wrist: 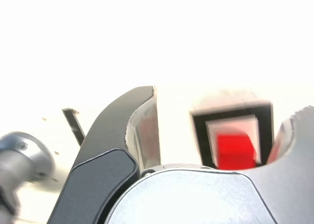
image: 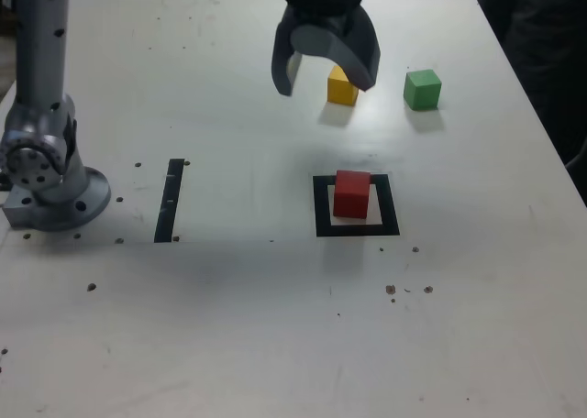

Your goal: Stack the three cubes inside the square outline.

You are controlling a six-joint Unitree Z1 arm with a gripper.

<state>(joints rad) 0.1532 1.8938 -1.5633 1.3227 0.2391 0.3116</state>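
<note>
A small matte red cube (image: 352, 193) is seated inside the black-tape square outline (image: 321, 207). Beyond that outline, the grey gripper (image: 326, 72) is held released above the table, empty, with a yellow cube (image: 341, 89) just behind and a green cube (image: 422, 89) beside it.

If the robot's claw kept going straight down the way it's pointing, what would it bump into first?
Probably the yellow cube. The open gripper hangs above the table, pointing downward, and one finger overlaps that cube in the exterior view. Depth is unclear, so it might hit bare table beside it.
</note>
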